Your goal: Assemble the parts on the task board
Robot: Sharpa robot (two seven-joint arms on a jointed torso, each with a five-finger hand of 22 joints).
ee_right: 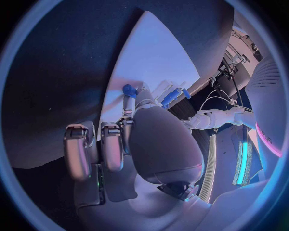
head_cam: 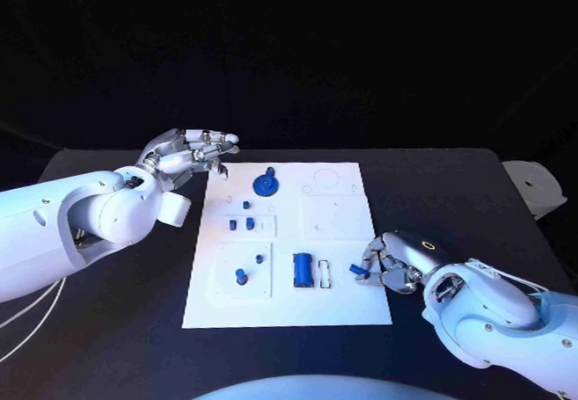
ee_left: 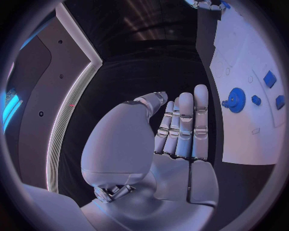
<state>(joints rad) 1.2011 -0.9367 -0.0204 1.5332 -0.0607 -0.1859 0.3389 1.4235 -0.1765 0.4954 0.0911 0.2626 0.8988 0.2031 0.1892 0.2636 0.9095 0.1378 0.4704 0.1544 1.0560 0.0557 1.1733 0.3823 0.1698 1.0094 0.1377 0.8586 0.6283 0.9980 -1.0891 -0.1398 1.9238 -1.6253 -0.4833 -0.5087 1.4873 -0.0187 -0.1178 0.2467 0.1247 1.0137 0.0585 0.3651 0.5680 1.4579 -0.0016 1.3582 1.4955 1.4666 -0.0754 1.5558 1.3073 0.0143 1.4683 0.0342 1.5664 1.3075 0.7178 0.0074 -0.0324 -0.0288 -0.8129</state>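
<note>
So the white board [head_cam: 342,307] is lying flat in the middle of the black counter [head_cam: 467,189], long side running away from me. My left hand [head_cam: 189,152] is hovering just off the board's far left corner, over bare counter, fingers [ee_left: 187,120] straight and pressed side by side, holding nothing, palm kinda turned toward the board. My right hand [head_cam: 391,263] is down at the board's right edge, about level with the near half, and I've got a small blue piece [head_cam: 357,269] pinched at my fingertips [ee_right: 128,103], right at the board edge; can't tell whether it touches the board or not. On the board itself: a blue gear [head_cam: 267,182] sits near the far end on the left half, and from my left wrist it looks round and toothed with a little knob sticking out. A bit closer to me there's a few small blue pegs [head_cam: 241,222] in a group, then two little blue pegs [head_cam: 242,275] in the near left square. Just right of that is a bigger blue cylinder [head_cam: 302,269] with an empty rectangular slot beside it, both running lengthwise, near my right hand but apart from it
</note>
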